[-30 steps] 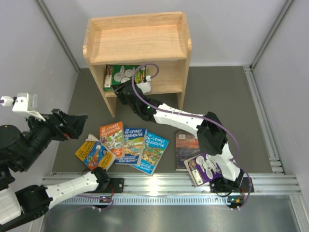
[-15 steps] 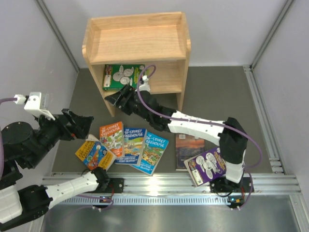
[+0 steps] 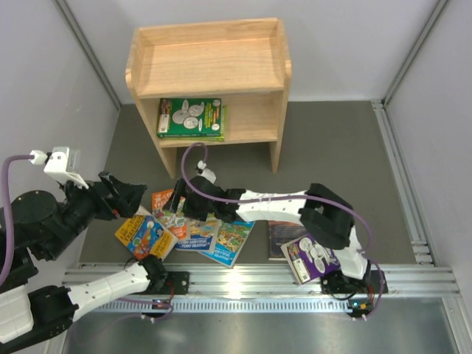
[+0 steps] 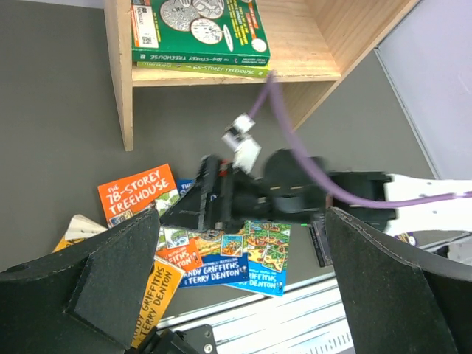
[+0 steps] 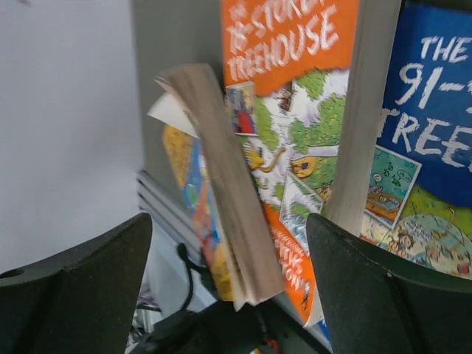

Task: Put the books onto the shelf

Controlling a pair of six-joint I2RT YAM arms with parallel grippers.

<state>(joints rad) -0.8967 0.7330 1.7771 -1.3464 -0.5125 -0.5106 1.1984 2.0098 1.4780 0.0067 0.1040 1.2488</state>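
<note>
Backs right gripper (image 3: 175, 205) out of the shelf (image 3: 206, 66), with two green books (image 3: 190, 116) stacked flat on its lower tier, and hangs it wide-jawed and empty above orange 78-Storey Treehouse book (image 4: 136, 193) on the floor, holding left gripper (image 3: 133, 195) fully spread, empty, nearby.

I record: pale wood shelf (image 3: 206, 66); green book (image 3: 190, 118) with silver discs; orange book (image 5: 287, 37), blue book (image 5: 435, 110) and yellow book (image 3: 140, 234) with cartoon pictures; purple book (image 3: 316, 258); dark brown book (image 3: 280, 228); my purple cable (image 4: 274, 107).
</note>
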